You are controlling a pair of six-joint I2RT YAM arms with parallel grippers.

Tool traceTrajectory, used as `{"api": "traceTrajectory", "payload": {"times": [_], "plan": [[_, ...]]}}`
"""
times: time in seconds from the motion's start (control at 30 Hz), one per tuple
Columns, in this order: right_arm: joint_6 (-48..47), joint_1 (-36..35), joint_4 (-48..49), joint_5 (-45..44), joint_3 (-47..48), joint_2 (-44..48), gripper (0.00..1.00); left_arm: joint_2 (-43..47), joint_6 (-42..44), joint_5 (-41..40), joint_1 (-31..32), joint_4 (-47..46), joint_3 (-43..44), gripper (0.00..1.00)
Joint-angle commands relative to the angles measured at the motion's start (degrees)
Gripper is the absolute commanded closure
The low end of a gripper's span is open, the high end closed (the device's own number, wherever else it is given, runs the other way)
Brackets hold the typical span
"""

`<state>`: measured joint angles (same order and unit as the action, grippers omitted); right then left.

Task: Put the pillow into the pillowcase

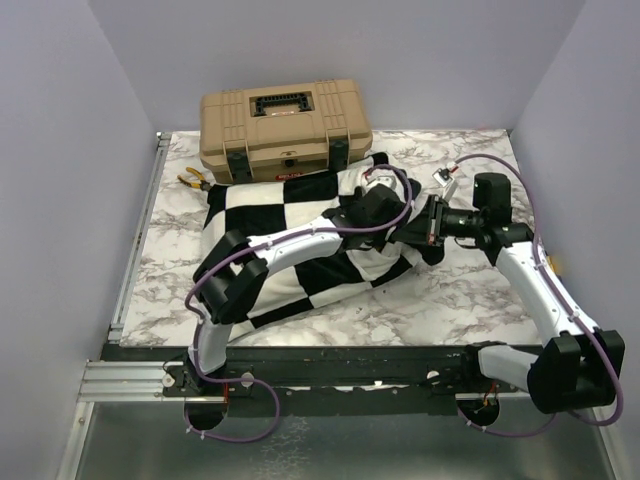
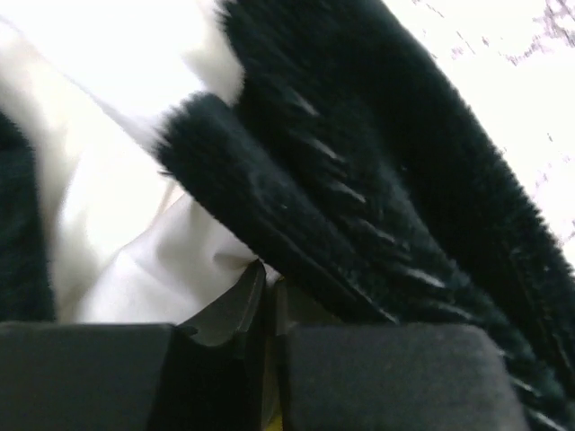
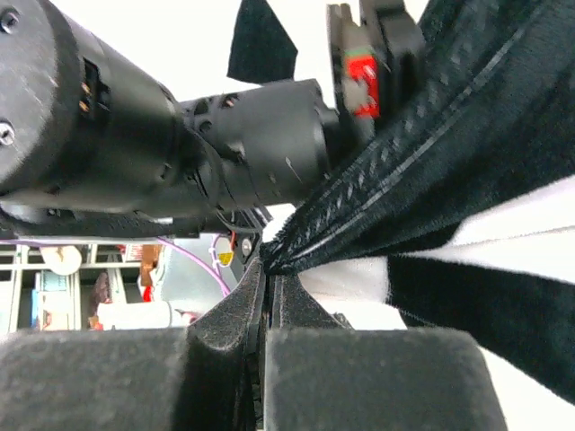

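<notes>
The black and cream checkerboard pillowcase lies bulging in the middle of the marble table. My left gripper reaches over it to its right end and is shut on smooth white pillow fabric, with a yellow strip between the fingers and black pillowcase fleece folded just above. My right gripper comes in from the right and is shut on the black seamed edge of the pillowcase, which is pulled taut. The left arm's wrist is close in front of it. Most of the pillow is hidden.
A tan toolbox stands at the back, touching the pillowcase's far edge. Yellow-handled pliers lie to its left. Walls close in the table on three sides.
</notes>
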<state>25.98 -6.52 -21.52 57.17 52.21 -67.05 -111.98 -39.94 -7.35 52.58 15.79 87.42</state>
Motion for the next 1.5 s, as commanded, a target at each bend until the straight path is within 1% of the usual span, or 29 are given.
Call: {"api": "traceTrajectory", "payload": {"times": [0.0, 0.03, 0.07, 0.1, 0.2, 0.23, 0.27, 0.3, 0.33, 0.4, 0.47, 0.53, 0.63, 0.73, 0.83, 0.87, 1.0, 1.07, 1.13, 1.2, 1.23, 1.3, 1.37, 1.4, 1.47], "plan": [[2.14, -0.10, 3.41, 8.81, 3.94, -1.10, 1.00, -4.15, 6.86, 10.21, 2.68, -2.40, 1.72, 0.83], [1.95, -0.15, 3.18, 7.97, 5.04, -1.80, 1.00, -3.71, 7.50, 11.63, 3.23, -2.52, 1.32, 0.69], [1.85, -0.10, 2.69, 7.33, 5.89, -2.72, 1.00, -2.50, 7.76, 12.00, 3.53, -2.53, 0.28, 0.58], [1.61, -0.15, 2.10, 6.20, 6.88, -3.56, 1.00, -0.43, 7.39, 11.23, 3.49, -2.58, -1.21, 0.52], [2.07, -0.15, 2.21, 3.80, 8.47, -5.62, 1.00, 8.98, 6.29, 4.61, 2.35, -2.53, -7.20, 0.30], [2.45, -0.15, 3.03, 3.81, 8.71, -6.27, 1.00, 12.88, 5.72, 2.97, 1.45, -2.47, -8.99, 0.19], [2.94, -0.16, 3.82, 4.03, 8.82, -6.86, 1.00, 16.53, 5.26, 1.79, 0.32, -2.21, -10.51, 0.14], [3.35, -0.14, 4.56, 4.15, 9.05, -7.55, 1.00, 19.93, 4.55, 0.90, -1.17, -1.40, -11.85, 0.05], [3.95, -0.14, 5.56, 4.63, 9.17, -8.17, 1.00, 23.09, 4.04, 0.22, -3.05, 0.01, -12.78, 0.02], [4.92, -0.18, 7.06, 5.10, 9.59, -9.42, 1.00, 27.79, 4.61, 0.37, -7.38, 5.48, -13.45, 0.01], [5.21, -0.15, 7.76, 5.43, 10.27, -10.12, 1.00, 30.53, 7.92, -0.36, -11.01, 13.43, -12.67, 0.01], [5.31, -0.13, 8.02, 5.80, 10.83, -10.48, 1.00, 31.84, 11.68, -2.94, -13.34, 21.34, -11.73, 0.01], [6.03, -0.13, 9.02, 6.58, 10.76, -10.86, 1.00, 33.36, 15.69, -6.64, -15.70, 29.01, -11.26, 0.01], [7.89, -0.16, 11.31, 7.52, 9.99, -10.98, 1.00, 34.43, 17.41, -10.41, -18.25, 33.85, -11.52, 0.01], [10.42, -0.24, 14.83, 9.47, 9.51, -11.28, 1.00, 35.08, 20.08, -10.24, -19.49, 35.16, -12.16, 0.01], [10.71, -0.24, 15.33, 9.91, 9.56, -11.46, 1.00, 35.24, 19.99, -8.59, -19.59, 34.42, -12.10, 0.01], [10.79, -0.37, 15.70, 10.68, 10.18, -11.33, 1.00, 36.36, 17.01, 4.27, -19.59, 26.26, -12.76, 0.01], [10.81, -0.40, 15.23, 10.35, 10.21, -10.95, 1.00, 37.82, 13.02, 11.97, -19.62, 18.45, -14.40, 0.01], [11.35, -0.37, 15.70, 10.57, 9.97, -10.62, 1.00, 38.82, 7.77, 19.65, -19.66, 8.20, -16.60, 0.01], [12.03, -0.40, 16.29, 10.88, 9.93, -10.48, 1.00, 38.55, 1.70, 24.37, -19.60, -1.17, -18.69, 0.02], [12.52, -0.48, 17.04, 11.19, 9.86, -10.41, 1.00, 37.87, -1.07, 26.25, -19.55, -5.43, -19.83, 0.04], [13.87, -0.45, 18.66, 11.73, 9.91, -10.34, 1.00, 35.34, -4.53, 28.50, -19.32, -9.28, -20.32, 0.13], [15.18, -0.46, 19.93, 11.75, 10.17, -10.10, 1.00, 31.86, -5.33, 29.95, -18.30, -9.86, -19.87, 0.35], [15.81, -0.48, 20.58, 11.74, 10.33, -10.05, 1.00, 29.95, -5.71, 30.22, -17.54, -9.97, -19.80, 0.42], [17.36, -0.48, 22.43, 11.79, 10.52, -10.00, 1.00, 26.35, -6.38, 30.38, -14.85, -11.35, -20.06, 0.51]]}}
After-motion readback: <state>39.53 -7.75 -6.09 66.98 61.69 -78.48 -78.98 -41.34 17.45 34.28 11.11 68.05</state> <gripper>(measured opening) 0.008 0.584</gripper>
